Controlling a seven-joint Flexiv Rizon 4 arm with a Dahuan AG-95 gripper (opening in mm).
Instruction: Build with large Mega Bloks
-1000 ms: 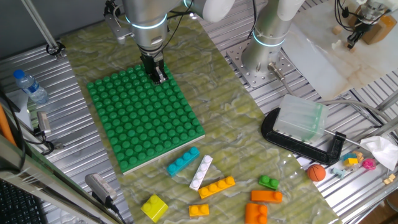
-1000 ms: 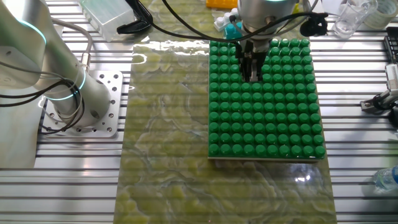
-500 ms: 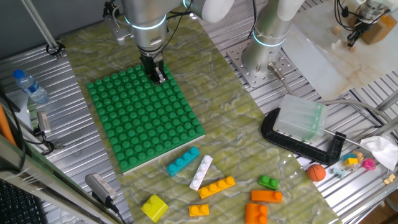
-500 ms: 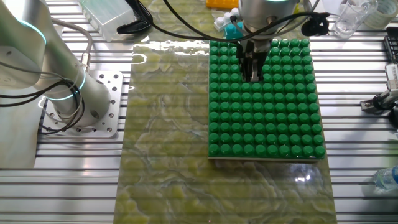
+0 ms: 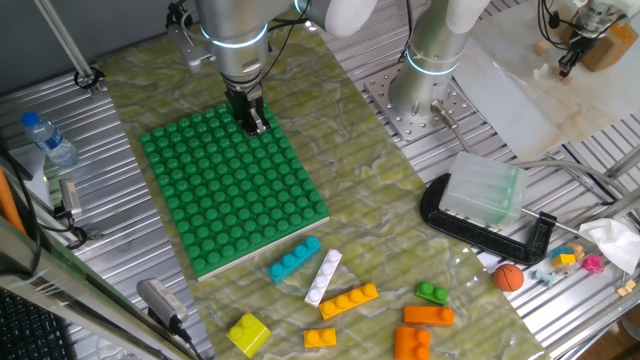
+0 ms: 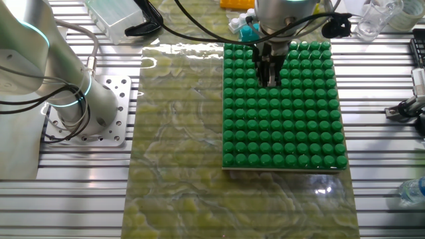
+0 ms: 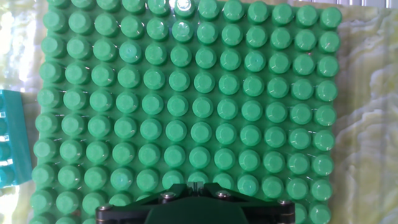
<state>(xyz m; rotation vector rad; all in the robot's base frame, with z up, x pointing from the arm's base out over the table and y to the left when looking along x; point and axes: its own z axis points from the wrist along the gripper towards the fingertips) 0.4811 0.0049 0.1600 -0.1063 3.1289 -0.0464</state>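
Green studded baseplate [image 5: 230,190], claw [image 5: 252,124] fingers close together, empty, over its studs

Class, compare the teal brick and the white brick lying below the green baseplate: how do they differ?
The teal brick and the white brick are both slim. The teal one lies nearer the green baseplate; the white one slants more steeply. Both lie loose on the mat, side by side.

One fixed view: we look down from high at the loose-brick end, across the green baseplate [image 5: 232,190] to the arm. The other fixed view: high, facing back from the opposite end. Hand view: close, straight down on the studs. All three share the baseplate.
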